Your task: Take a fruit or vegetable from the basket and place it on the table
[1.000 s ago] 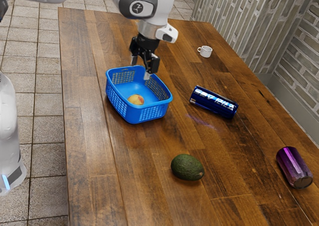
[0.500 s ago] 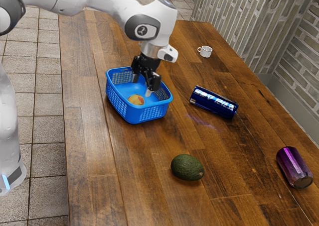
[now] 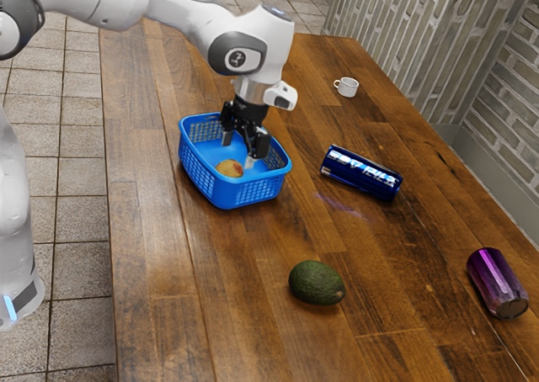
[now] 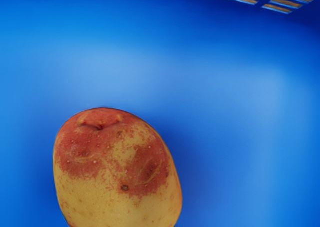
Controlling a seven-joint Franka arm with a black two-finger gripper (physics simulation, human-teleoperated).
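One potato [image 3: 229, 168] lies on the floor of one basket [image 3: 235, 193]. One gripper [image 3: 238, 150] points down into the basket, its two fingers spread wide and holding nothing; the potato is just beside them in the exterior view. You have two cans on the counter [image 3: 244, 273]: a blue can [image 3: 361, 172] and a purple can [image 3: 497, 283], each on its side. One avocado [image 3: 317, 283] and one cup [image 3: 346, 87] complete the count.

Note the surroundings. The basket's four walls enclose the potato, and the gripper reaches inside the rim. The blue can is near the basket, toward the exterior view's right. The avocado rests on the open counter, between the basket and the exterior view's lower edge. The purple can is well apart, toward the exterior view's right edge; the cup stands upright near the counter's far end.

Materials and shapes: the basket is blue and squarish, with rounded corners, a smooth floor and slotted walls. The potato is oval, yellow with red patches, its skin specked and dimpled in your wrist view. The avocado is dark green and bumpy. Both cans are shiny cylinders; the cup is white with a loop handle. The counter is brown planked wood.
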